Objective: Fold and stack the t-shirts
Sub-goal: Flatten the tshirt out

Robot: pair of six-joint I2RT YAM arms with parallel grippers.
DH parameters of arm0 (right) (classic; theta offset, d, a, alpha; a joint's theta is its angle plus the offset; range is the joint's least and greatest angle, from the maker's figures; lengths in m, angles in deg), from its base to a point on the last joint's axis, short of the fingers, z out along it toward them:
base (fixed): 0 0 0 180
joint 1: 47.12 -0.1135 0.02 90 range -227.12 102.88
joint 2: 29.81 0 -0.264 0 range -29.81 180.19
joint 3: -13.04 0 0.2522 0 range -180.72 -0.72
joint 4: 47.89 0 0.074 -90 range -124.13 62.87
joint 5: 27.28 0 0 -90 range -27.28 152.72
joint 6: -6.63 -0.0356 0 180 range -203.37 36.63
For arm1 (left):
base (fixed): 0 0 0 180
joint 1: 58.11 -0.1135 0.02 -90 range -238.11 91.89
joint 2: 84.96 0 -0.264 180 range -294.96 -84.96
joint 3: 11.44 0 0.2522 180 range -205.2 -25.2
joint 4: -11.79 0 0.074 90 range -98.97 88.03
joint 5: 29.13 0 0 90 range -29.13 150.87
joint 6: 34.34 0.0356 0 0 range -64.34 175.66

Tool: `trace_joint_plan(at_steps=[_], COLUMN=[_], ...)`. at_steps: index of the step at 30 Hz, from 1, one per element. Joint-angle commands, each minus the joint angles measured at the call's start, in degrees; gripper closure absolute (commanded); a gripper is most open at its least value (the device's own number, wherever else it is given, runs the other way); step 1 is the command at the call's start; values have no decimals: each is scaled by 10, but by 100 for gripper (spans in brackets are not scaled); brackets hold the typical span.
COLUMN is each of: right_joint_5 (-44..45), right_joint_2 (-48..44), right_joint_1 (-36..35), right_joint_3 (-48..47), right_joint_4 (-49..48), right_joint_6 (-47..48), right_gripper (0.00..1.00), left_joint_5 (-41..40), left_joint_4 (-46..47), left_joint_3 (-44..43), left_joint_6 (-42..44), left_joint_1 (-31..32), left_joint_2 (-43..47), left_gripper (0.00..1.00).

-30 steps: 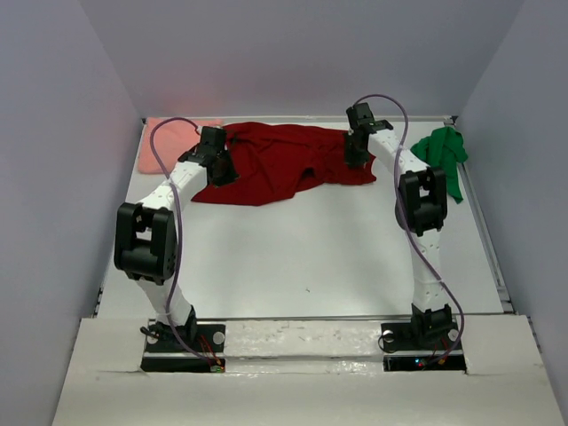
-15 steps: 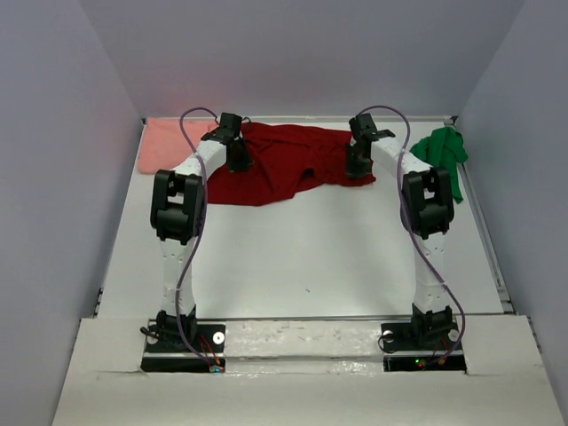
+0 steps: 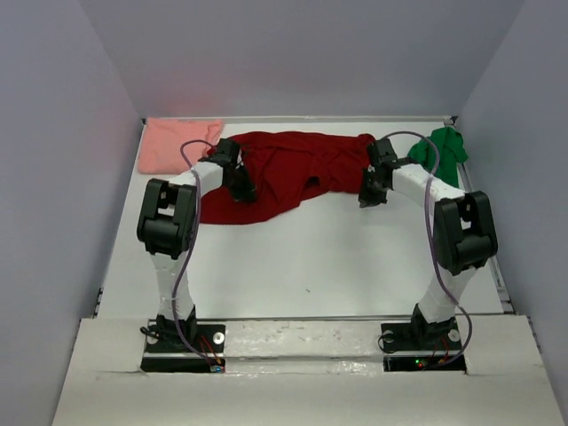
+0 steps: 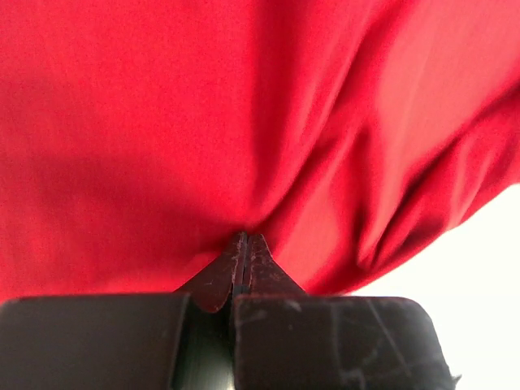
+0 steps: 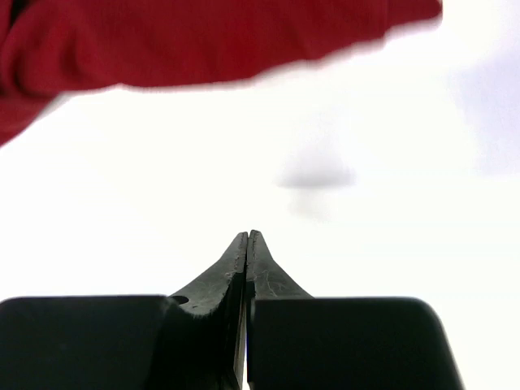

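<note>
My left pincer [image 4: 246, 237] is clenched on nothing, pressing on the dark red t-shirt [image 4: 162, 122], the soft cloth puckering at my tips. My right pincer [image 5: 248, 234] is clamped shut on nothing over the white table [image 5: 366, 244] (shirt's edge just ahead). The salmon t-shirt [image 3: 177, 142] lies flat far left, and the green t-shirt [image 3: 444, 149] is bunched far right.

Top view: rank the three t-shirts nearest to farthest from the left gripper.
1. dark red t-shirt: directly at the left gripper, middle of the back of the table.
2. pink t-shirt: back-left corner.
3. green t-shirt: far back right.
</note>
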Motion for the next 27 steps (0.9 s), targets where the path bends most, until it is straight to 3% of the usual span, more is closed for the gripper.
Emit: trace_joint_plan(at_steps=[1, 7, 11, 17, 19, 20, 21, 22, 25, 26, 27], right_joint_5=[4, -17, -2, 10, 1, 2, -7, -3, 14, 5, -8], right_joint_2=[-94, -234, -308, -233, -170, -146, -121, -66, 9, 59, 83], right_joint_1=[1, -5, -25, -25, -25, -25, -20, -20, -13, 1, 9], right_joint_3=[84, 172, 137, -12, -79, -103, -129, -197, -298, -370, -405], right_joint_4=[-45, -61, -17, 21, 31, 33, 45, 57, 95, 106, 125], right_joint_6=[-44, -14, 24, 47, 54, 53, 58, 60, 72, 74, 75], right_gripper=[100, 100, 100, 100, 78, 67, 45, 42, 43, 43, 47], left_joint_5=[22, -2, 8, -122, -146, -144, -124, -112, -88, -91, -81], left_joint_4=[-16, -20, -5, -24, -40, -46, -48, -53, -56, -57, -56], left_joint_3=[90, 229, 319, 245, 205, 184, 144, 121, 42, 11, -4], left_joint_6=[-46, -90, -120, -72, -54, -42, -34, -28, -13, -9, -3], left_joint_1=[44, 94, 103, 115, 109, 106, 101, 87, 73, 65, 58], left_joint_2=[123, 275, 364, 479, 465, 453, 427, 410, 353, 341, 312], left_gripper=[100, 100, 100, 100, 94, 84, 80, 74, 73, 72, 72])
